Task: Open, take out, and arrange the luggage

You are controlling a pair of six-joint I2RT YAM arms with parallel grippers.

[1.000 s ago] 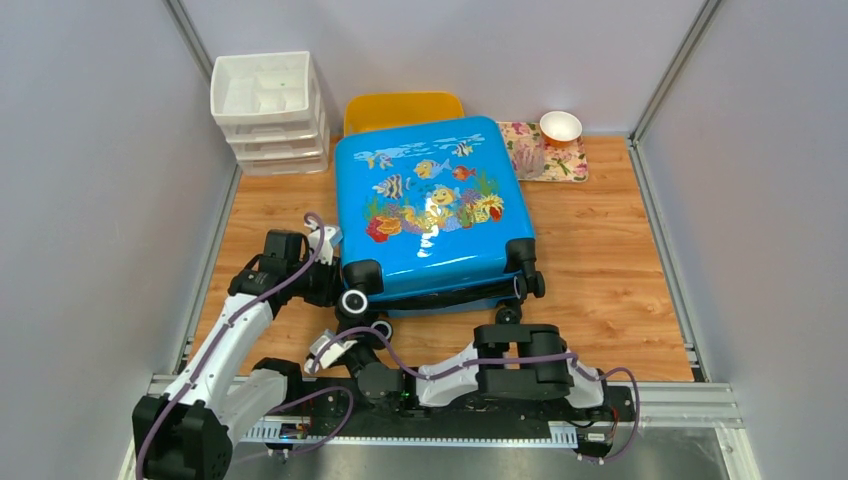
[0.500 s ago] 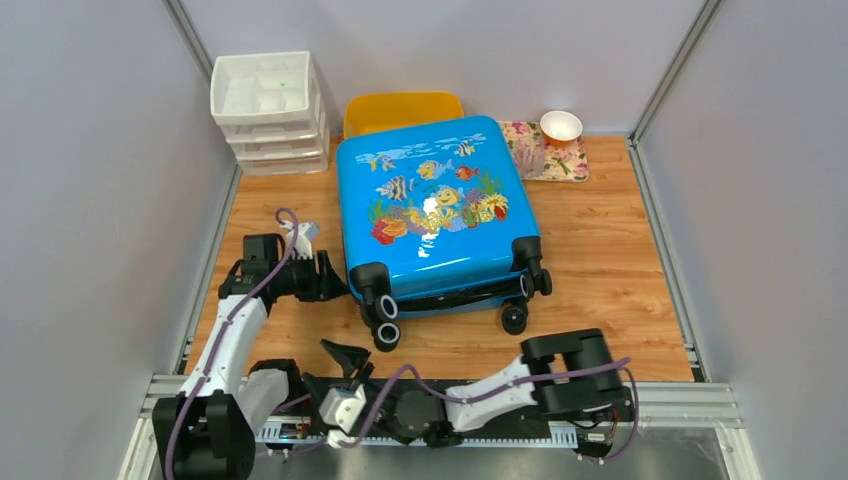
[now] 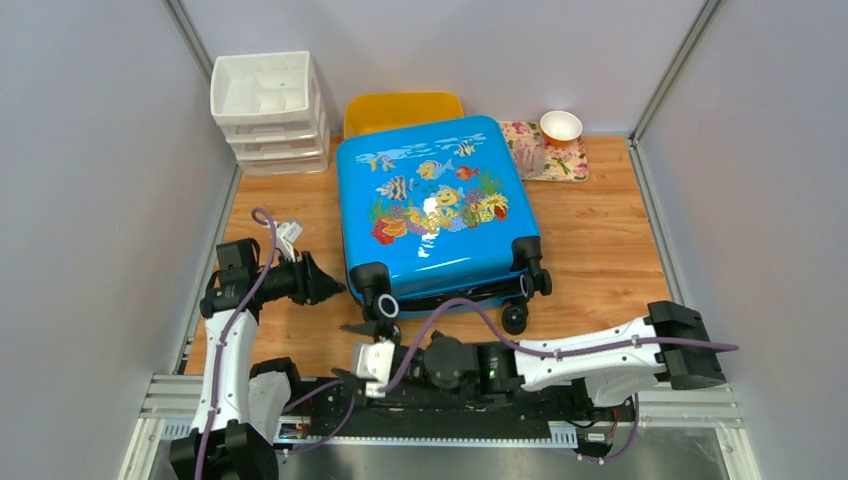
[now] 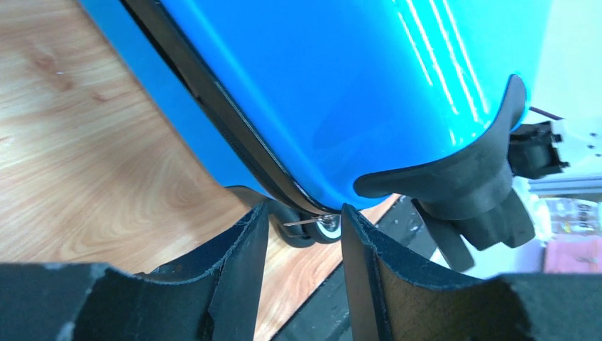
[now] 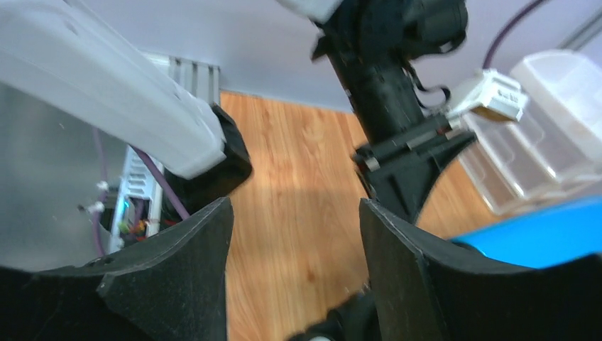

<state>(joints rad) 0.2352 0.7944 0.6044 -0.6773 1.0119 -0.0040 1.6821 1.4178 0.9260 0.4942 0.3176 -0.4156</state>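
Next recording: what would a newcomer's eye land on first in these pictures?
The glossy bright-blue suitcase with cartoon fish dominates, lying flat, print up, in the middle of the wooden table, its black wheels toward the arms. The left pincer, open, points at its near-left wheel corner; the right arm stretches leftward along the near edge, right pincer open too. Behind the suitcase sit a yellow tub and a white drawer stack.
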